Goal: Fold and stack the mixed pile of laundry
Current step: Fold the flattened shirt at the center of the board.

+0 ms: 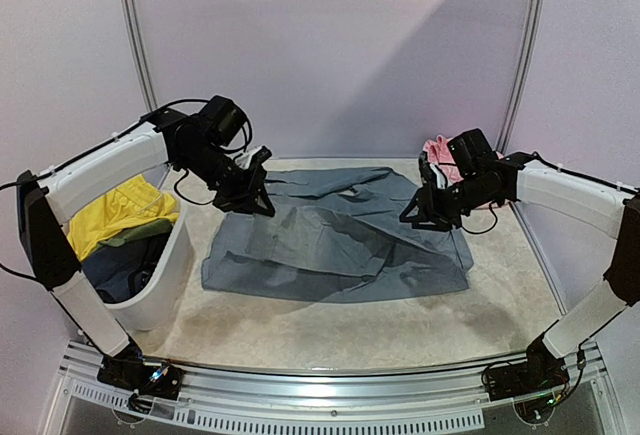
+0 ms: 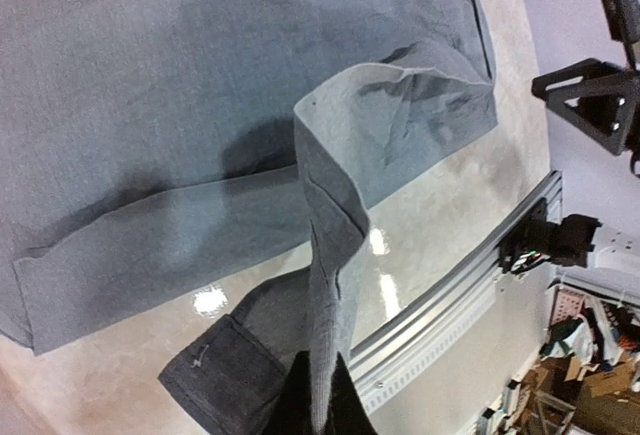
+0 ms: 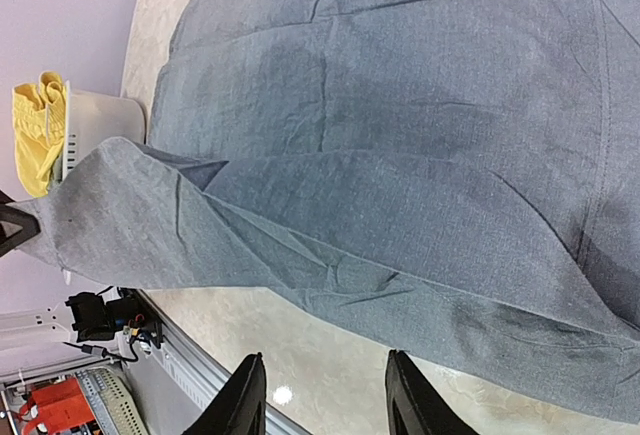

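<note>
A large grey long-sleeved shirt point(image 1: 335, 240) lies spread across the middle of the table. My left gripper point(image 1: 255, 190) hovers over its far left part, shut on a pinched fold of the shirt point(image 2: 330, 285) that rises off the table, with a dark cuff point(image 2: 220, 370) hanging beside it. My right gripper point(image 1: 425, 213) hangs over the shirt's right side, open and holding nothing; in the right wrist view the right gripper point(image 3: 322, 380) is above bare tabletop just off the shirt's edge point(image 3: 420, 305). Yellow shorts point(image 1: 120, 210) and dark blue point(image 1: 120, 270) and olive point(image 1: 145, 235) items fill the tub. A pink piece point(image 1: 440, 150) lies behind the right arm.
A white plastic tub point(image 1: 165, 275) stands at the left edge of the table, close to the left arm. A metal rail point(image 1: 330, 395) runs along the near edge. Pale walls close in the back and sides.
</note>
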